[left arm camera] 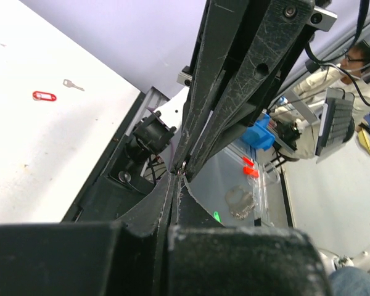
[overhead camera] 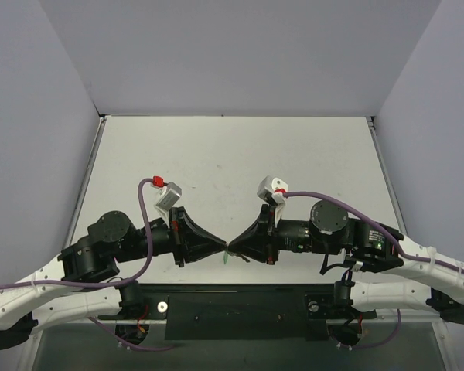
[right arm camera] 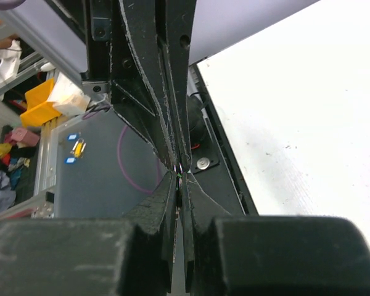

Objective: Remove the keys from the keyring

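Note:
My two grippers meet tip to tip high over the table's near edge. The left gripper (overhead camera: 223, 248) (left arm camera: 176, 176) and the right gripper (overhead camera: 233, 248) (right arm camera: 179, 177) are both shut, pinching the same small bunch from opposite sides. A bit of silver metal (left arm camera: 182, 166) glints where the tips touch. The keyring's green fob (overhead camera: 226, 261) (left arm camera: 216, 216) hangs free just below that point, and a sliver of green (right arm camera: 181, 177) shows at the right tips. A key on it sticks out below the right gripper's tips.
A red oval tag (left arm camera: 44, 95) and a loose small silver key (left arm camera: 73, 84) lie on the white table (overhead camera: 232, 154), apart from the grippers. The black base plate (overhead camera: 240, 309) runs along the near edge under the tips. Grey walls close three sides.

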Robot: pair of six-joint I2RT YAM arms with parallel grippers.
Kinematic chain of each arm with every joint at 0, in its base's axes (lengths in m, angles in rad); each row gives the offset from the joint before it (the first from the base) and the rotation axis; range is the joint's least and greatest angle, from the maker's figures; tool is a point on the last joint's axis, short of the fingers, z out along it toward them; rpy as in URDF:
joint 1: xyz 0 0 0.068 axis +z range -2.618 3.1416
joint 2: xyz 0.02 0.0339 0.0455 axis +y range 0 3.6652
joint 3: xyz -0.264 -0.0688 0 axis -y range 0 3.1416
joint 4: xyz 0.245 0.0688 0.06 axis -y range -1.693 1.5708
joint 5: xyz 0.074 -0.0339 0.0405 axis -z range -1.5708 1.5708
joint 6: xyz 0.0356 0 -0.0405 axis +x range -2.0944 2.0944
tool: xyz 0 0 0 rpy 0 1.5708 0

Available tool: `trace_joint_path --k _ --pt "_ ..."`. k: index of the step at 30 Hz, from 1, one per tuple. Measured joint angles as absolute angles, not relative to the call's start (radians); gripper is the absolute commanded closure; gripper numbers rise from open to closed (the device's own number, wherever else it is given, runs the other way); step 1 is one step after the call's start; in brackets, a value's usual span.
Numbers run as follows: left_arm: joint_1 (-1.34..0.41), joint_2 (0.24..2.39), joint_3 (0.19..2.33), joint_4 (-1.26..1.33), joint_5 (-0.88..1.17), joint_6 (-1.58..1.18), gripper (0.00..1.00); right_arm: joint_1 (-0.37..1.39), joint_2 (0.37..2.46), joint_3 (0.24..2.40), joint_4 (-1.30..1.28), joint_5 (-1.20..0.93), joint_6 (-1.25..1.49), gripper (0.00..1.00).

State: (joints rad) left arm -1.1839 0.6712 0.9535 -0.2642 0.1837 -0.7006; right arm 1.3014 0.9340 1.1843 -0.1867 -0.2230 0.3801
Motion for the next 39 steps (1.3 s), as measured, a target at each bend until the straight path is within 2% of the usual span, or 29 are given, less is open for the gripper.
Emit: trace_joint_path --k 25,27,29,32,34,39 --pt "-1.182 0.714 0.928 -0.162 -0.022 -0.701 1.00 1.295 0.893 1.095 -0.074 0.028 0.397 1.00" --pt "-1.183 0.717 0.928 -0.164 -0.039 -0.699 0.93 1.295 0.893 1.087 -0.064 0.042 0.398 1.00" --pt "-1.183 0.719 0.929 -0.169 -0.050 -0.695 0.78 1.293 0.893 1.082 -0.060 0.051 0.400 1.00" --pt "-1.182 0.725 0.936 -0.189 -0.079 -0.679 0.45 1.290 0.892 1.075 -0.053 0.051 0.405 1.00" --pt "-1.179 0.728 0.946 -0.226 -0.113 -0.661 0.34 1.290 0.891 1.073 -0.052 0.052 0.405 1.00" --pt "-1.177 0.736 1.011 -0.331 -0.148 -0.628 0.25 1.285 0.867 1.063 -0.053 0.045 0.404 1.00"
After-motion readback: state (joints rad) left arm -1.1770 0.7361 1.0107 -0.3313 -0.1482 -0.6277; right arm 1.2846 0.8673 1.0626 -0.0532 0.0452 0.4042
